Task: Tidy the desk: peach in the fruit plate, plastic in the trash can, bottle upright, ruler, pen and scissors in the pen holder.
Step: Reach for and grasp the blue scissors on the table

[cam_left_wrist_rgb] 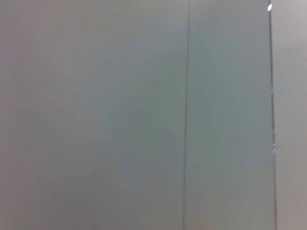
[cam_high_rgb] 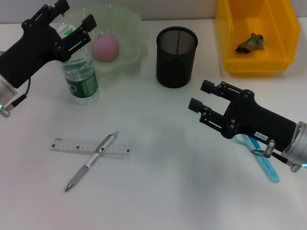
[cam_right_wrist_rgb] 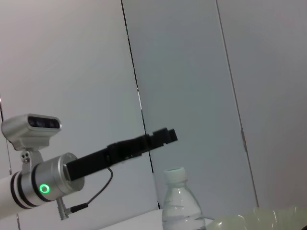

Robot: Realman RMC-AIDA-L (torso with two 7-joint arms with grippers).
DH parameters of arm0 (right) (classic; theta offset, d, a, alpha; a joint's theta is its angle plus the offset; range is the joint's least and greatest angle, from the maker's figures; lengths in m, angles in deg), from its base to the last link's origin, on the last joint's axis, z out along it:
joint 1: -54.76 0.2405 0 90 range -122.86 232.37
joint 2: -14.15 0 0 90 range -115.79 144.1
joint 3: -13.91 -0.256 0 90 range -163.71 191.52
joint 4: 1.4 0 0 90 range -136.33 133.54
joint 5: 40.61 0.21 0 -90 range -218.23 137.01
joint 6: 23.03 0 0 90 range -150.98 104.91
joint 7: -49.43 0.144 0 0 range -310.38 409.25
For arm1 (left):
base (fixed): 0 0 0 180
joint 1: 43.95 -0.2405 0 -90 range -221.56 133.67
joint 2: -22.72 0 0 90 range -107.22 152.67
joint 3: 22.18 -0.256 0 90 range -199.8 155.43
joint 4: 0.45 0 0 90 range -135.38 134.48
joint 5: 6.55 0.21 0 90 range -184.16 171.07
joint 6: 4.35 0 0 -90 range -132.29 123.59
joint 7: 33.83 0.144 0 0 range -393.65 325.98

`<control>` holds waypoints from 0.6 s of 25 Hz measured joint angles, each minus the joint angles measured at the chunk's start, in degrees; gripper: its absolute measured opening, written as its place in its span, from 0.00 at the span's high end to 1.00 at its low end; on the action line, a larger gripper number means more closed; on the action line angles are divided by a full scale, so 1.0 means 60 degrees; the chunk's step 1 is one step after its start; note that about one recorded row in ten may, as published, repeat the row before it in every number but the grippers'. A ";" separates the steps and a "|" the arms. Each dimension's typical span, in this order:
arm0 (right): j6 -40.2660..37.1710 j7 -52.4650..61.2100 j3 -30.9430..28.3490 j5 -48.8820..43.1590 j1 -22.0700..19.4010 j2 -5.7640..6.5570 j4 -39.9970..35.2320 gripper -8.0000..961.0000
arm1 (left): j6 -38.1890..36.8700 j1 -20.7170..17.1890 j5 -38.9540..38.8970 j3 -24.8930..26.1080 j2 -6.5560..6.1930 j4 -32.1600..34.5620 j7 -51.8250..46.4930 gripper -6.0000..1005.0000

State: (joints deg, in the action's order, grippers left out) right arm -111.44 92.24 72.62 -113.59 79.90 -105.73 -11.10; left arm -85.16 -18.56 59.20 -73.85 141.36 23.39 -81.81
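The clear water bottle (cam_high_rgb: pixel 80 72) stands upright at the back left. My left gripper (cam_high_rgb: pixel 74 18) is open and hovers just above the bottle's top. The right wrist view shows this gripper (cam_right_wrist_rgb: pixel 163 136) apart from the white cap (cam_right_wrist_rgb: pixel 175 175). The pink peach (cam_high_rgb: pixel 105 46) lies in the pale green fruit plate (cam_high_rgb: pixel 129 28). The clear ruler (cam_high_rgb: pixel 91 146) lies flat at the front left, with the silver pen (cam_high_rgb: pixel 91 161) across it. The blue scissors (cam_high_rgb: pixel 266 165) lie partly under my right arm. My right gripper (cam_high_rgb: pixel 201 96) is open and empty, right of the black mesh pen holder (cam_high_rgb: pixel 176 56).
A yellow bin (cam_high_rgb: pixel 256 62) at the back right holds a crumpled piece of plastic (cam_high_rgb: pixel 250 43). The left wrist view shows only a grey wall panel (cam_left_wrist_rgb: pixel 144 120). The plate's rim (cam_right_wrist_rgb: pixel 259 218) shows low in the right wrist view.
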 joint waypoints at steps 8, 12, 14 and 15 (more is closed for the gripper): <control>-0.0001 0.0000 0.0000 0.0124 0.0015 0.0000 0.0016 0.40 | -0.1036 -0.0295 0.0022 -0.0092 -0.0041 0.0070 -0.0526 0.22; -0.0002 0.0023 0.0000 0.0123 0.0015 0.0005 0.0028 0.40 | -0.1994 -0.0477 0.0659 -0.0400 -0.0088 0.0251 -0.0831 0.21; -0.0005 0.0058 0.0000 0.0123 0.0015 0.0019 0.0040 0.40 | -0.2365 -0.0526 0.1017 -0.0586 -0.0120 0.0435 -0.1025 0.21; -0.0014 0.0068 -0.0001 0.0124 0.0015 0.0024 0.0043 0.40 | -0.2604 -0.0555 0.1301 -0.0690 -0.0138 0.0597 -0.1206 0.21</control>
State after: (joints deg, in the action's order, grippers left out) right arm -111.53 92.65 72.61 -112.85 79.98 -105.58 -10.84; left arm -100.78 -21.89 67.01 -77.99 140.54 26.96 -89.04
